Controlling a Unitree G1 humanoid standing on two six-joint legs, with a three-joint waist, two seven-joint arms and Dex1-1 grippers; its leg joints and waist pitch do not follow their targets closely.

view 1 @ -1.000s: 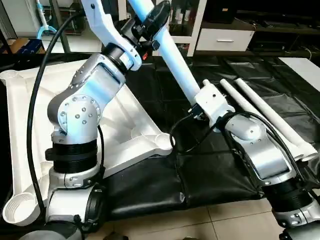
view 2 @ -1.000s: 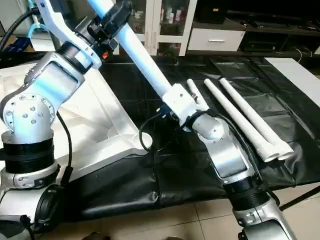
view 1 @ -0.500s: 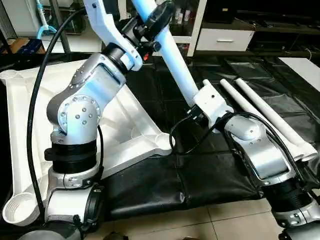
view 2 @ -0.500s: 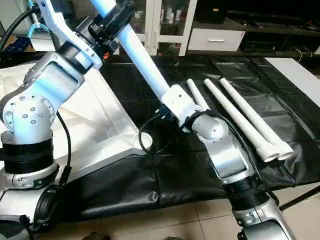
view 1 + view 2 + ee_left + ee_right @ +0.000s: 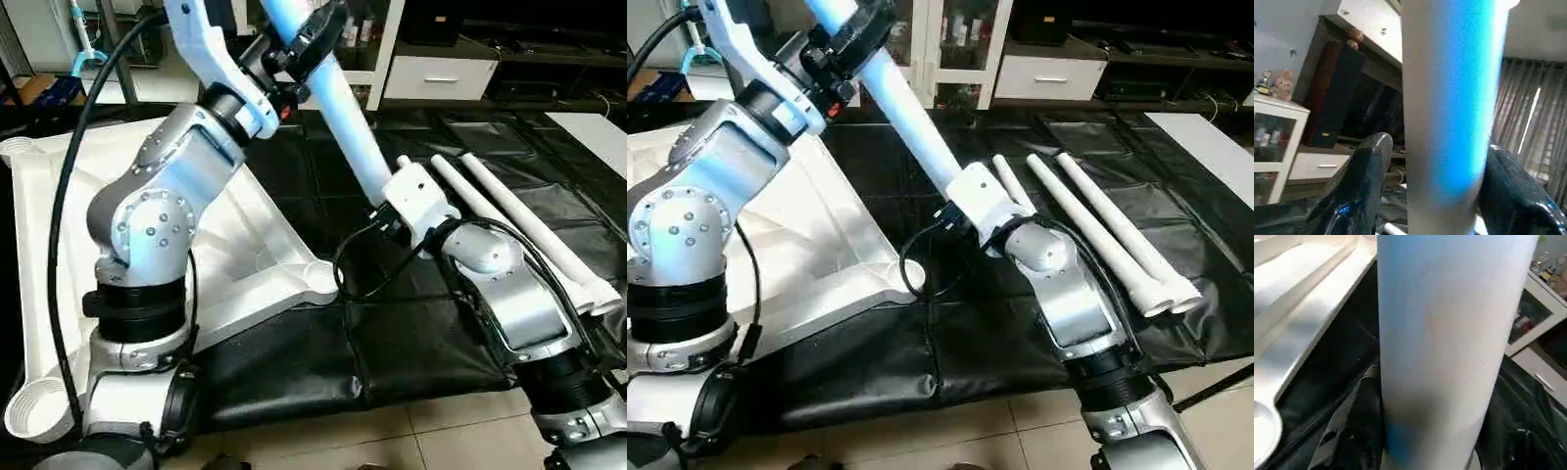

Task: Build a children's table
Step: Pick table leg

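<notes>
Tight on leg (image 5: 911,108) with right fingers (image 5: 1352,431); left fingers (image 5: 1366,186) slack, gap beside 1. Risk: leg swinging about that lone grip, missing tabletop (image 5: 39,245) socket.

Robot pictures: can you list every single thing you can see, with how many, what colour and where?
tabletop: one, white, upside down on the left of the black cover.
raised leg: one, white, slanting up between both grippers.
spare legs: three, white, side by side on the cover's right.
black cover: one, spread under everything.
cabinet: one, white with a drawer, at the back.
left gripper: black fingers either side of the raised leg, high up.
right gripper: black fingers around the raised leg's lower part.
</notes>
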